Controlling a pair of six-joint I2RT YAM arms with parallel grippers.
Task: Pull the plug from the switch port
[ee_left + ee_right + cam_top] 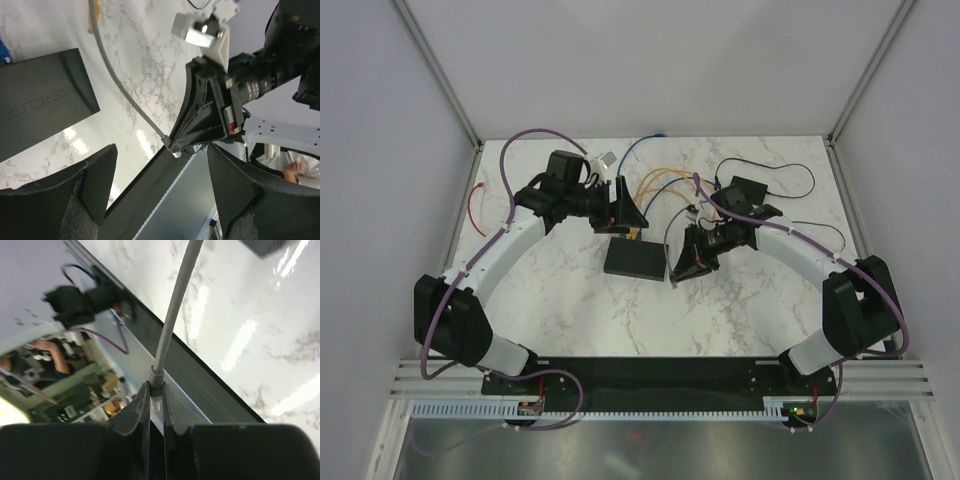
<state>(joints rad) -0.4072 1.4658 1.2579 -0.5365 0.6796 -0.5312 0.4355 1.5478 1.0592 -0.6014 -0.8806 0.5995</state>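
**Plug held clear of the switch by the right gripper**

The marble table [570,310] carries the whole scene. The left arm [510,240] and the right arm [800,250] curve in from the near edge toward its middle. The switch [635,258] – a flat black box – lies flat on the marble near the centre, between the two tools. Orange cables [655,180] loop on the table beyond its far edge.

The left gripper [632,218] hangs just past the far edge of the switch. In its wrist view the left fingers [95,175] stand wide apart, with only the table and its edge between them.

The right gripper [675,272] sits just beside the right end of the switch. Its wrist view shows the jaws nearly together, pinching the plug [156,401] of the grey cable [172,310]. From the fingertips the cable runs away over the marble.

The left wrist view shows the same cable ending at the tips of the right gripper, apart from the switch – so the plug is out of its port.
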